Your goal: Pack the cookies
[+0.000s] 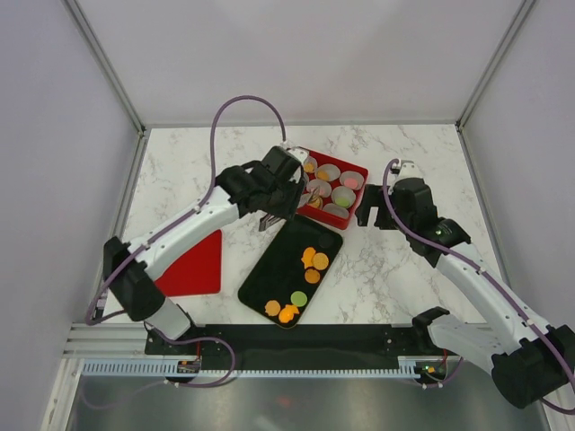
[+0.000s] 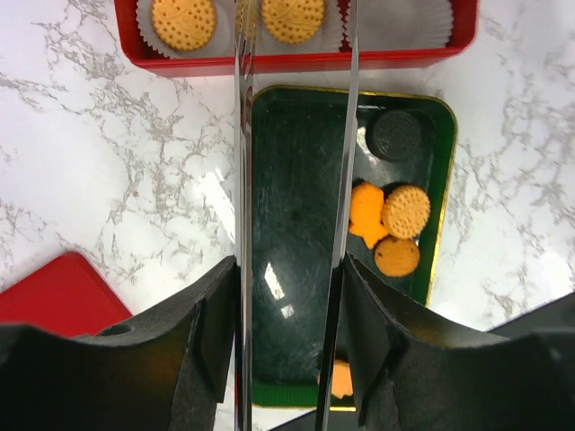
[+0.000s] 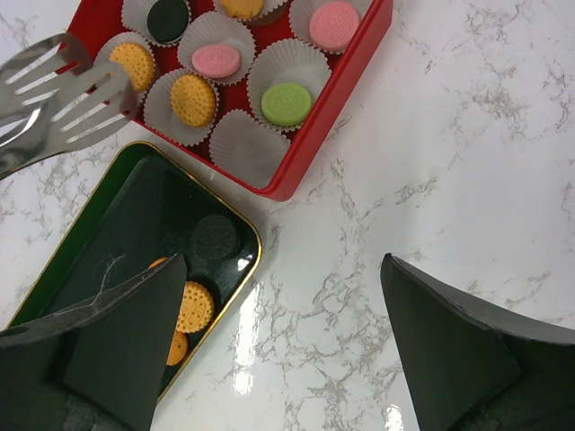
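— How far along are you?

— By my reading, most of the way. In the right wrist view the red box [image 3: 346, 94] shows seven paper cups [image 3: 250, 146] filled with cookies [image 1: 312, 276]: three orange, two pink, one green, one dark. One cup at the near corner is bare.

— What's left?

— The black tray [image 1: 269, 269] on the worktop [image 1: 386, 260], just beside the box, carries at least seven loose cookies. There is one dark, three orange in a cluster, one green and two orange at the near end.

— Your claws?

— Your left claw [image 2: 289, 305] is clamped on the metal tongs [image 2: 243, 135], and nothing shows between their tips. Your right claw [image 3: 283, 310] is spread wide and empty beside the box.
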{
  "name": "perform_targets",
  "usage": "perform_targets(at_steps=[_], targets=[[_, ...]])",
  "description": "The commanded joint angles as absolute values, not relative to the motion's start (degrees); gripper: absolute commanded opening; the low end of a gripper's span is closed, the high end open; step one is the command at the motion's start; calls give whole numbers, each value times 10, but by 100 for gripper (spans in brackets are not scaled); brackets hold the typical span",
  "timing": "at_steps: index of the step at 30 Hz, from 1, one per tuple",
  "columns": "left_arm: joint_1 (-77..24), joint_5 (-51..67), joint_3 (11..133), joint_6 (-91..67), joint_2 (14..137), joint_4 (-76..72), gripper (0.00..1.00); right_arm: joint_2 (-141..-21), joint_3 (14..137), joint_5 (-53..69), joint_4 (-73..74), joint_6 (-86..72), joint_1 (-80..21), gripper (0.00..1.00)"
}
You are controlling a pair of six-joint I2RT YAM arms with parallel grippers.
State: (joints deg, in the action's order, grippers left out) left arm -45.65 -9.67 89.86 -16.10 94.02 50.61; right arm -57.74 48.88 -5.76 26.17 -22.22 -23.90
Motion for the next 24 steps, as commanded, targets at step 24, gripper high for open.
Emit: perform_targets(at_steps=[24], targets=[[-617,-101,629,-280,711,529,54,-548,478,-38,248,-217,-214,98]])
